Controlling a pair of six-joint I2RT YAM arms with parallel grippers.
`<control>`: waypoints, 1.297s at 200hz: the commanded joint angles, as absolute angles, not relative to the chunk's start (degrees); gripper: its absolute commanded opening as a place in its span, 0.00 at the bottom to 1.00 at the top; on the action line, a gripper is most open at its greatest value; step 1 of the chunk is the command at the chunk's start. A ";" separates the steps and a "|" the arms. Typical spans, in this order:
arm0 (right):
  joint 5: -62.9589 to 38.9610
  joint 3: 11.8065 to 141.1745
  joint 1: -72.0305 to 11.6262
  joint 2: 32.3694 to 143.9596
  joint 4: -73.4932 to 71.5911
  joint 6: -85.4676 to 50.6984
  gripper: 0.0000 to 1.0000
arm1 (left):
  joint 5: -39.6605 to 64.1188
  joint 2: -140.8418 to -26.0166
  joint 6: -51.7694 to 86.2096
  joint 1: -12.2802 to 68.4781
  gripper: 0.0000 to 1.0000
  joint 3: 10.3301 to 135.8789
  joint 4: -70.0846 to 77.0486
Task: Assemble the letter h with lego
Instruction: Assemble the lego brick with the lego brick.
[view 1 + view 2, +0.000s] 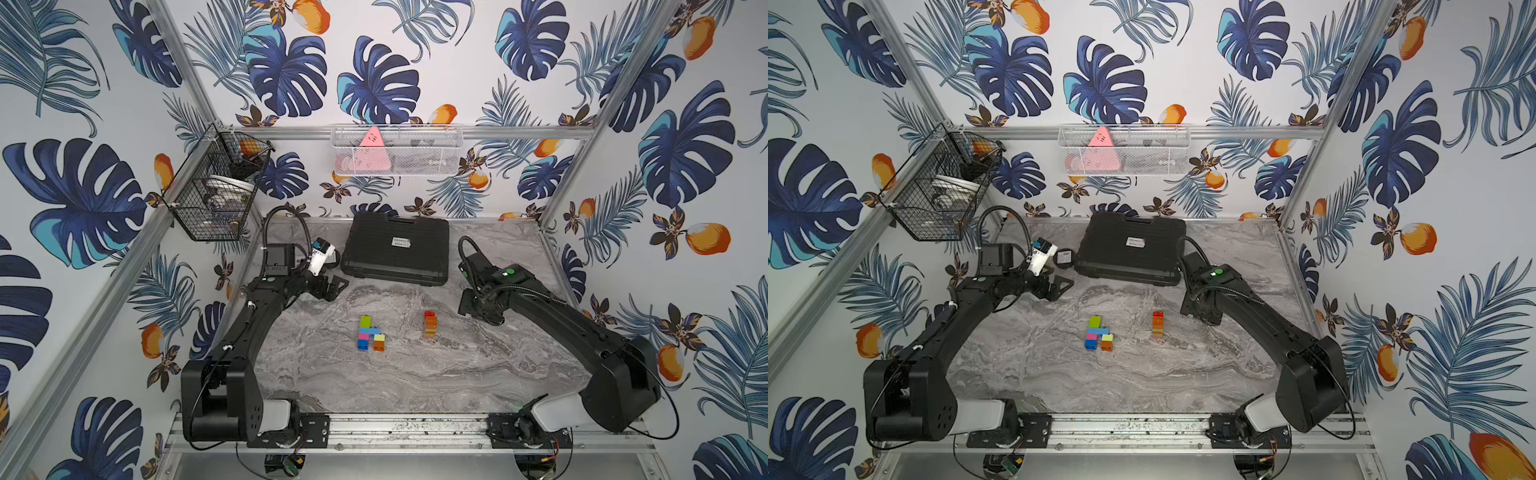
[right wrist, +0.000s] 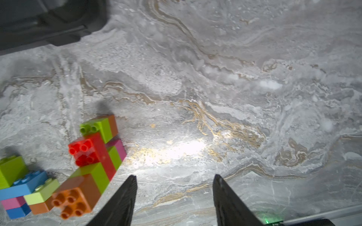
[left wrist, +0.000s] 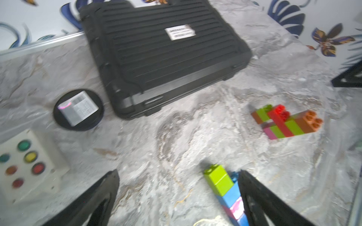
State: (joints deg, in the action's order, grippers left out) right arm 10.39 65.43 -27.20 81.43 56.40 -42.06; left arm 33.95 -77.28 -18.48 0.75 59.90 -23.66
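Angling inward beside the lego (image 1: 365,323), left gripper (image 3: 178,173) and right gripper (image 2: 174,178) both gape.

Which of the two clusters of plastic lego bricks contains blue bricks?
The cluster on the robot's left, with lime, blue and pink bricks; the other cluster, with a red brick, has no blue.

- You have a black case (image 1: 397,249) lying ahead of the left gripper (image 3: 178,176), near the right gripper (image 2: 174,178).
- A round black disc (image 3: 78,109) and a white button box (image 3: 27,166) sit close by the left gripper.
- A black wire basket (image 1: 208,195) and a white mesh basket (image 1: 415,158) hang well above both.
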 commanded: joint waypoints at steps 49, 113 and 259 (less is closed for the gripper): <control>7.54 49.75 -18.83 67.55 41.27 -48.34 0.68 | 22.96 -85.87 -5.42 30.90 0.99 75.42 -42.04; -10.61 42.77 -22.04 76.69 25.16 -42.46 0.36 | 21.15 -95.80 6.77 40.93 0.99 82.86 -42.92; -14.98 45.30 -33.88 87.99 13.49 -51.61 0.33 | 12.24 -96.19 6.50 40.08 0.97 79.36 -38.68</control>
State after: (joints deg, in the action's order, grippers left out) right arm -14.50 46.15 -33.74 89.56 14.83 -49.36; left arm 14.63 -95.57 8.93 40.14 79.20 -39.88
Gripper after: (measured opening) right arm 0.330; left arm 0.972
